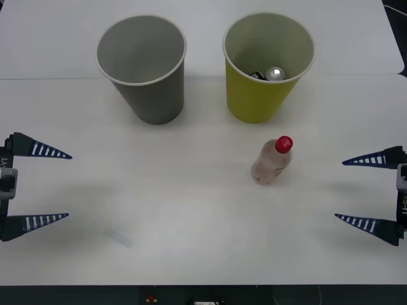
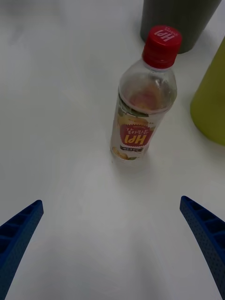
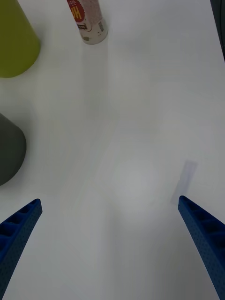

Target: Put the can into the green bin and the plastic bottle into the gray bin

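Green bin (image 1: 267, 70) holds the can (image 1: 275, 74); gray bin (image 1: 143, 67) stands to its left, plastic bottle (image 1: 272, 162) before it.

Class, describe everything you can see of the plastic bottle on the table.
The plastic bottle is small, clear and apparently empty, with a red screw cap carrying white lettering and a yellow-and-red label around its lower half. It stands upright on the white table, just in front of the green bin but apart from it. Nothing grips it; the open right hand faces it from a distance.
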`<state>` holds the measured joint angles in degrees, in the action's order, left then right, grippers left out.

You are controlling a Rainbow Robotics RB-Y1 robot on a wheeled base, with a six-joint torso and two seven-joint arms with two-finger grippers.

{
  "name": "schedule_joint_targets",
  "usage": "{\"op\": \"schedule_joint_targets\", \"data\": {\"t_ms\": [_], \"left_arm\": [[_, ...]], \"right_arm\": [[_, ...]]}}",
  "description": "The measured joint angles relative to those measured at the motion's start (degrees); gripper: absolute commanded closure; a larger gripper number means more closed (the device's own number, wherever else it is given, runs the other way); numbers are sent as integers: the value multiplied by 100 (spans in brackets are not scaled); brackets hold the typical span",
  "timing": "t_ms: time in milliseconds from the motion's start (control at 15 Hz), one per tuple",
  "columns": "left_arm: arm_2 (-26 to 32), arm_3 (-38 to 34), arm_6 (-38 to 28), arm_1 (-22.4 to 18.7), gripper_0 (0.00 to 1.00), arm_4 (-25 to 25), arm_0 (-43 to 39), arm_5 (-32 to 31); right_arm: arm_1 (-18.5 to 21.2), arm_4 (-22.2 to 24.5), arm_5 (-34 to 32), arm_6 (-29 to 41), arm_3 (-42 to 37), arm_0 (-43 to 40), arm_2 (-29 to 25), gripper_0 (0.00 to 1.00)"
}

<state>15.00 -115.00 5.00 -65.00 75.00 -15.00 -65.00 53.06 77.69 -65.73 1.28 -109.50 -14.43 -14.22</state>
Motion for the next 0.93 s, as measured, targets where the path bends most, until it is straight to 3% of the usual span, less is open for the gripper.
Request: {"op": "schedule_joint_targets", "data": {"t_ms": [933], "left_arm": [[0,0,0,0,0,0,0,0]], "right_arm": [[-1386,-440,-17,-877,1397,166,-1,0]]}}
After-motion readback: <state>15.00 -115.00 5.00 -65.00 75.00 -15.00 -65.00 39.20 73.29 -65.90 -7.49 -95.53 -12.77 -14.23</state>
